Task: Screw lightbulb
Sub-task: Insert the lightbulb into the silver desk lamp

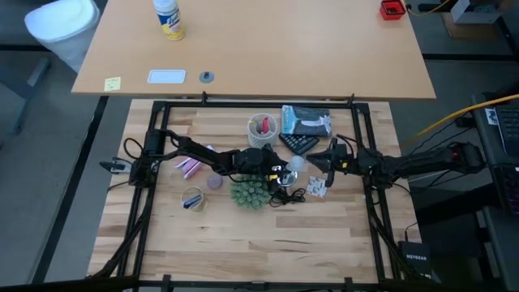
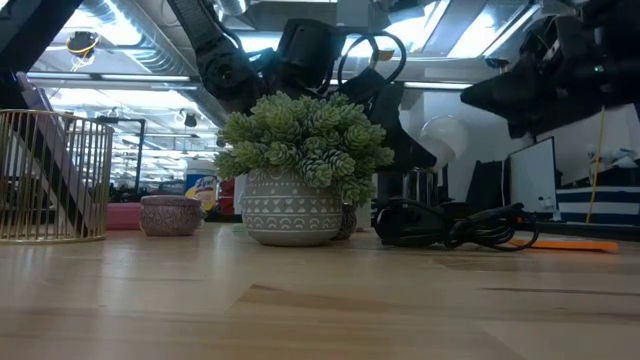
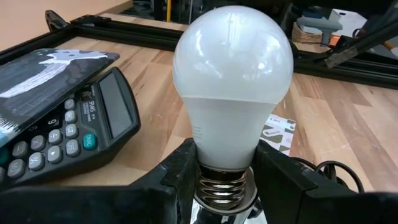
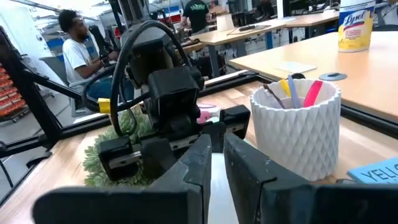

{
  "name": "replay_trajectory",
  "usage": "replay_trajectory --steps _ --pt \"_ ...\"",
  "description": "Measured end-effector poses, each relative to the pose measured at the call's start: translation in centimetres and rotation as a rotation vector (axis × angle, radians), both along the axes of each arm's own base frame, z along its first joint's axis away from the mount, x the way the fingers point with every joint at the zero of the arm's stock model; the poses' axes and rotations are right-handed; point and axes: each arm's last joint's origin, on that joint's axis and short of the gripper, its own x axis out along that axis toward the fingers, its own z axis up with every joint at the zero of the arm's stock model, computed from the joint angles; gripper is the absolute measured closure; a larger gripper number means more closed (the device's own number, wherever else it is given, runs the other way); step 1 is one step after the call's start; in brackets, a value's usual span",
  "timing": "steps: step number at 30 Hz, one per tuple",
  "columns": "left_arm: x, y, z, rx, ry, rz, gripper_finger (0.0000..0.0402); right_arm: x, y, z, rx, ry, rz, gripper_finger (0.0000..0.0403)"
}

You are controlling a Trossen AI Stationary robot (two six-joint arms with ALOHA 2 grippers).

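Observation:
The white lightbulb with its grey screw base is held above the table's middle, next to the green spiky plant. It also shows in the high view and the low view. My left gripper reaches in from the left and is shut on the bulb. My right gripper comes from the right, just beyond the bulb's glass end. Its fingers stand almost together with nothing between them. The silver socket dish is in view just below the bulb, its black cord beside it. My left gripper pinches the bulb's grey screw base between its two fingers, one on each side, just below the white neck. The fingers come roughly level from the table's left. The bulb is lifted clear of the table, its glass end pointing away from the gripper, toward my right gripper.
A black calculator and a white ribbed pen cup stand behind the bulb. A white card lies under it. A gold wire basket and a pink jar stand at the left. A person sits beyond the table.

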Motion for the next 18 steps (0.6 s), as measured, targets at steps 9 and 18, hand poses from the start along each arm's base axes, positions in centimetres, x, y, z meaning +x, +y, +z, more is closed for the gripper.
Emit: replay_trajectory --steps 9,18 --pt "0.0 0.0 0.0 0.000 0.000 0.000 0.0276 -0.8 -0.3 -1.3 0.026 0.152 -0.128 0.0352" --pt "0.0 0.0 0.0 0.000 0.001 0.000 0.0276 -0.6 -0.4 -2.6 0.089 0.246 -0.145 0.0352"
